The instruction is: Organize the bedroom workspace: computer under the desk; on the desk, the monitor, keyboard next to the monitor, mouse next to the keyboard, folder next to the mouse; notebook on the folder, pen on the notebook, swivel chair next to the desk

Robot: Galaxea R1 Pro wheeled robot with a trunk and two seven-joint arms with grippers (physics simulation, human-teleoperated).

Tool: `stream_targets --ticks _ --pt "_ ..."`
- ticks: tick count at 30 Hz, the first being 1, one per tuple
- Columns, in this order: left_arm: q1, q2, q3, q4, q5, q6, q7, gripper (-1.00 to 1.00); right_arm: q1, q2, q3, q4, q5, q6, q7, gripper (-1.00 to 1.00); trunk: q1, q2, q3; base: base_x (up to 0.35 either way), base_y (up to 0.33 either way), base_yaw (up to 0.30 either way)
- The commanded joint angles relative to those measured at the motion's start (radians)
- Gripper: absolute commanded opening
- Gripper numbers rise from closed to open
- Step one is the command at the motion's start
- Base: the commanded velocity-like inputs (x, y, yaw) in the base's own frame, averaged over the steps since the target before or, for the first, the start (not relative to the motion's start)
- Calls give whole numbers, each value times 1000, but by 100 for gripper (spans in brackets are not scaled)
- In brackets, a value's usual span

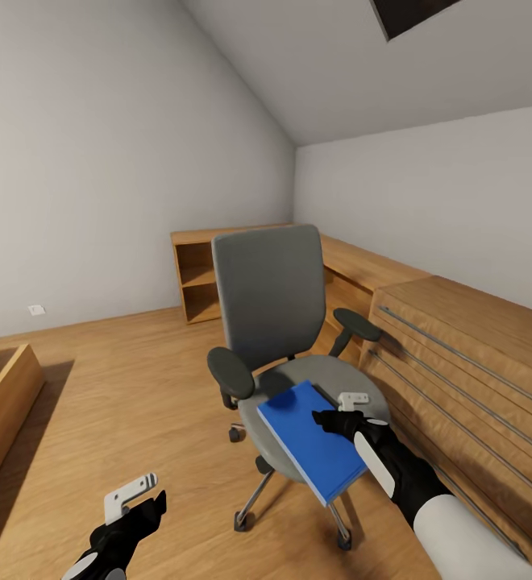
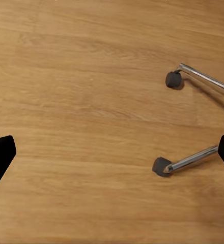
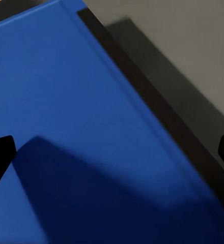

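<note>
Right tool (image 1: 340,411) spread above folder (image 1: 313,439), swivel chair (image 1: 290,354) seat

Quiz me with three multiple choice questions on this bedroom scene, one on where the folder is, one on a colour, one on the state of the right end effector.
1. Where does the folder lie?
A. On the floor
B. On the seat of the swivel chair
C. On the wooden cabinet

2. What colour is the folder's cover?
A. Red
B. Green
C. Bright blue

3. How is the right end effector?
A. Open, over the folder
B. Shut on an armrest
C. Shut on a castor

Answers:
1. B, the folder rests on the grey seat with its near corner jutting past the front edge.
2. C, the head view and right wrist view both show a bright blue cover.
3. A, its fingertips sit wide apart at the edges of the right wrist view, with the folder between them.
</note>
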Motion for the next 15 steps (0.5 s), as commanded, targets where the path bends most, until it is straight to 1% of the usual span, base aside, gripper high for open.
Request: stream_targets --ticks 1,15 --pt "0 -1 1 -2 11 3 6 100 0 -1 5 18 -9 4 -5 100 -4 7 2 0 0 0" --pt "0 -1 1 -2 10 3 6 100 1 -1 5 18 -11 4 -6 100 -57 105 46 0 0 0"
